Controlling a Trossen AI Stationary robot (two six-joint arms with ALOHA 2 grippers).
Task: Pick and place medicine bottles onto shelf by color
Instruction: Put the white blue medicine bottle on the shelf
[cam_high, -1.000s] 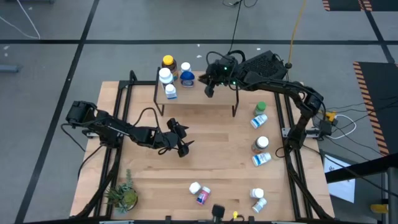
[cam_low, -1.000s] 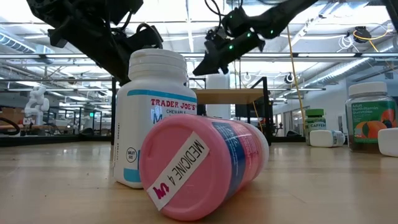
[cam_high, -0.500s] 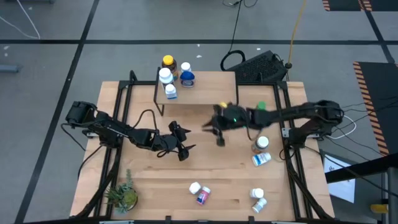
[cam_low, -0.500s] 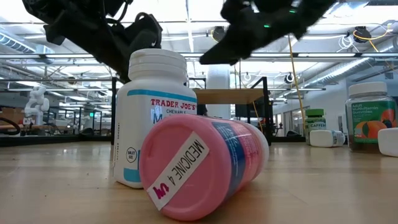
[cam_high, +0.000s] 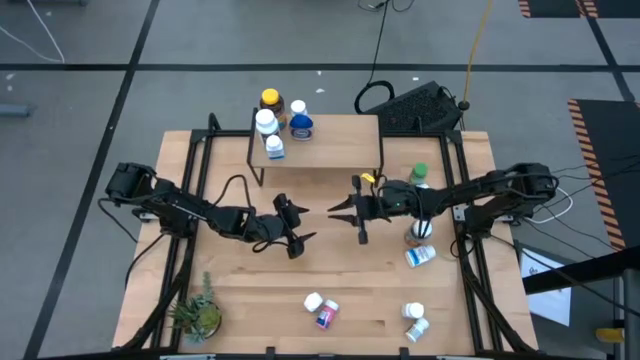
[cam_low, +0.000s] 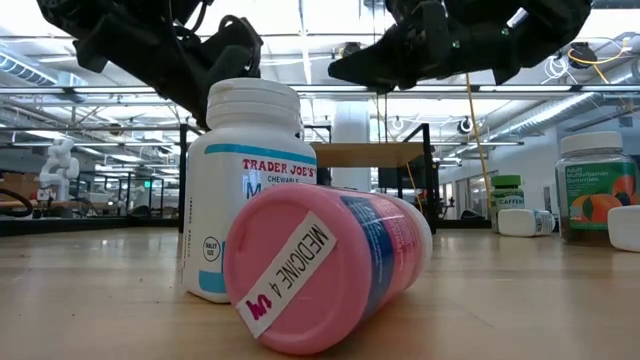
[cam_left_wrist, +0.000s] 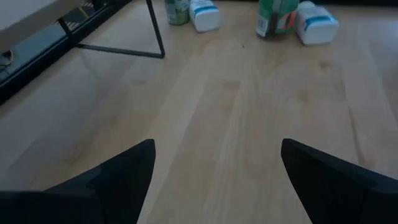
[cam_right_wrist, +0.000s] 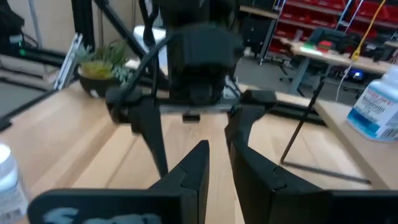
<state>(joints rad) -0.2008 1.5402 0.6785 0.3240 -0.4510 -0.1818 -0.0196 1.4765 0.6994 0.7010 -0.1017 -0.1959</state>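
the dark two-finger right gripper (cam_high: 350, 210), fingers nearly pressed together and empty, has swung away from the small light-wood shelf on thin black legs (cam_high: 330, 150) at upper centre down to mid-frame, so a drop looks finished and another pick is due. four small medicine bottles (cam_high: 279, 122) stand on the shelf's left end; more lie at right and bottom. the dark left gripper (cam_high: 300, 225) waits spread at centre-left.

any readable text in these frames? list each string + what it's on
"TRADER JOE'S" and "CHEWABLE", on the upright white bottle in the low view.
"MEDICINE 4", on the white strip across the base of the pink bottle lying on its side.
"CAFFEIN", cut off, on the green-capped bottle far back.
Label of the orange-labelled jar: too small to read.
Labels on the shelf's bottles: too small.
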